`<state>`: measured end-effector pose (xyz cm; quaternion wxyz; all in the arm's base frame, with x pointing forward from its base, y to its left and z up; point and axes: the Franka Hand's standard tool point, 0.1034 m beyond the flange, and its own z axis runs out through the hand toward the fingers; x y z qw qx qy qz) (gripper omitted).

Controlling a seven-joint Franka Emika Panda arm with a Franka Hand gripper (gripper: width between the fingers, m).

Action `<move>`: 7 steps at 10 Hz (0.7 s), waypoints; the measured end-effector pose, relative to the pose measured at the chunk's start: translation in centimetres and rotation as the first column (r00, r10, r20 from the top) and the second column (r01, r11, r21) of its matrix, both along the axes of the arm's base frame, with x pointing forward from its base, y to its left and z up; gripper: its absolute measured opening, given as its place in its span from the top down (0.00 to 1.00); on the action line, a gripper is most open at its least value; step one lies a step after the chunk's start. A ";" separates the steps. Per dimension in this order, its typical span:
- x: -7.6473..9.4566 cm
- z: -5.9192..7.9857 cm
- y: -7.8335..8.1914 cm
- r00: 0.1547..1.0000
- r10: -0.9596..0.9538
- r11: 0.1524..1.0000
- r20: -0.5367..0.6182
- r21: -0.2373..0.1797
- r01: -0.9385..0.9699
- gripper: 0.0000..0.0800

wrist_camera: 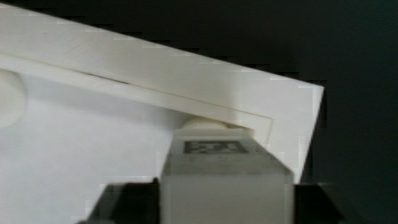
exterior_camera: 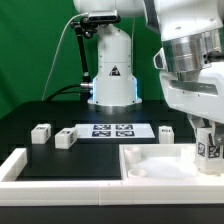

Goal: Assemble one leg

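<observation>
Fingers (wrist_camera: 134, 205) are opening around a leg (exterior_camera: 210, 152), one dark finger on each side of the small white block. The wrist view is showing the leg's black-and-white marker tag (wrist_camera: 217, 148) facing the camera. In the exterior view the arm (exterior_camera: 195, 60) is filling the upper right of the frame and is letting go of the upright leg at the far right edge. There the leg is showing at the right end of the large white tray-like part (exterior_camera: 150, 165) with the raised rim. This part is lying on the black table (exterior_camera: 25, 120) in the lower right of the frame. In the wrist view the leg's far end is sitting at a corner of the part, close by the rim, but I cannot tell whether it is touching the surface. Three loose legs are resting on the table, well apart from the one between the fingers. One (exterior_camera: 40, 133) is sitting at the left middle of the frame. Another (exterior_camera: 65, 138) is sitting just to its right, near the left end of the marker board (exterior_camera: 110, 130). The third (exterior_camera: 166, 131) is sitting just off the board's right end. The marker board is lying flat at the centre of the frame, in front of the robot's white base (exterior_camera: 112, 70). A black cable (exterior_camera: 72, 50) is curving down beside the base at the upper left. A white rail (exterior_camera: 25, 165) is running along the lower left of the frame.
</observation>
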<state>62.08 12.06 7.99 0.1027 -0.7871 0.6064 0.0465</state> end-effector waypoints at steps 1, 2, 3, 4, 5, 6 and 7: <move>0.0 0.0 -0.1 0.999 0.049 0.999 0.012 -0.003 -0.049 0.48; 0.0 -0.1 -0.1 0.995 0.093 0.996 0.022 -0.005 -0.093 0.30; 0.0 -0.2 0.2 0.994 0.103 0.995 0.022 -0.006 -0.103 0.21; -0.1 -0.1 0.3 0.971 0.236 0.972 0.048 -0.023 -0.235 0.21; 0.0 0.0 0.6 0.930 0.361 0.932 0.070 -0.043 -0.359 0.19; -0.1 0.1 1.2 0.889 0.453 0.891 0.065 -0.060 -0.450 0.19; 0.1 0.3 1.5 0.800 0.597 0.801 0.063 -0.098 -0.590 0.19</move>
